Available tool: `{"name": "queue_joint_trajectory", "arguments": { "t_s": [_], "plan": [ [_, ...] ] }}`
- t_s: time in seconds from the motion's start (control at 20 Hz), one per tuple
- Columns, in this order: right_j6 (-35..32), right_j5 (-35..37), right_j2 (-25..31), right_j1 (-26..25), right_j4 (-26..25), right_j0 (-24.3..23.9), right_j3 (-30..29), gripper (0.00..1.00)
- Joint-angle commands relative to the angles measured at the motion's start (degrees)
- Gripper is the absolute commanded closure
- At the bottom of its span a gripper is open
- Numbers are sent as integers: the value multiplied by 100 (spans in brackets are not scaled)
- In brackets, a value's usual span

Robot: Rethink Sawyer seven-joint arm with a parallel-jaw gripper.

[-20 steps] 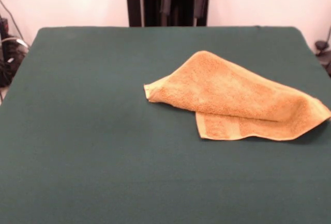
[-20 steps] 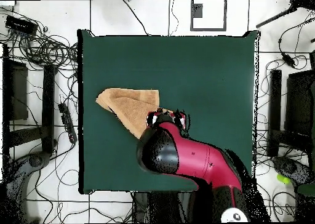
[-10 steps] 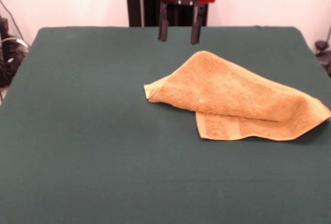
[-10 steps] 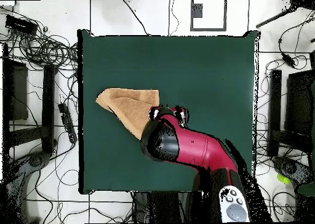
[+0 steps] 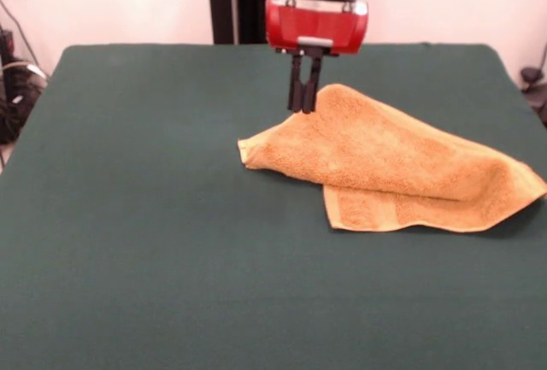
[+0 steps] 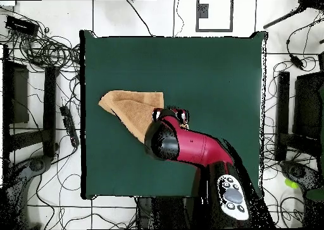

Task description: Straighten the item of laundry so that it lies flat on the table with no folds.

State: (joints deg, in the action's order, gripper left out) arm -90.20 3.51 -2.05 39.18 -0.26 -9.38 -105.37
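The item of laundry (image 5: pixel 389 161) is an orange-tan terry towel lying folded over itself at the right middle of the green table (image 5: pixel 154 216), with a lower layer and its woven band showing along the near edge. In the overhead view the towel (image 6: pixel 130 107) lies at the table's (image 6: pixel 209 76) left side. My gripper (image 5: pixel 303 107) hangs upright with its black fingers (image 5: pixel 296 92) pressed together, shut, the tips at the towel's far left edge. No cloth shows between them. From above, the red arm (image 6: pixel 190 145) covers the gripper and one corner of the towel.
Cables and dark equipment (image 6: pixel 38 50) lie on the floor around the table. A black post (image 5: pixel 220 1) stands behind the table's far edge.
The gripper has come down and toward the towel, from above the far edge to the towel's far left edge. Its fingers, apart half a second ago, have shut. The towel keeps its shape.
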Motion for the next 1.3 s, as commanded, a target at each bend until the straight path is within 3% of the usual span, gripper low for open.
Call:
{"name": "queue_joint_trajectory", "arguments": {
  "t_s": [0.05, 0.4, 0.7, 1.1, 1.15, 1.3],
  "plan": [
    [-958, -255, 570, -231, -26, 262, 168, 100],
    [-1088, -564, 755, -258, -11, 184, 39, 100],
    [-1262, -784, 1694, -262, -83, -505, -286, 100],
    [-1260, 124, 1279, -251, 429, -195, -226, 100],
    [-1177, 57, 1147, -240, 383, -99, -204, 0],
    [-1145, 103, 1056, -225, 385, -48, -193, 0]
  ]
}}
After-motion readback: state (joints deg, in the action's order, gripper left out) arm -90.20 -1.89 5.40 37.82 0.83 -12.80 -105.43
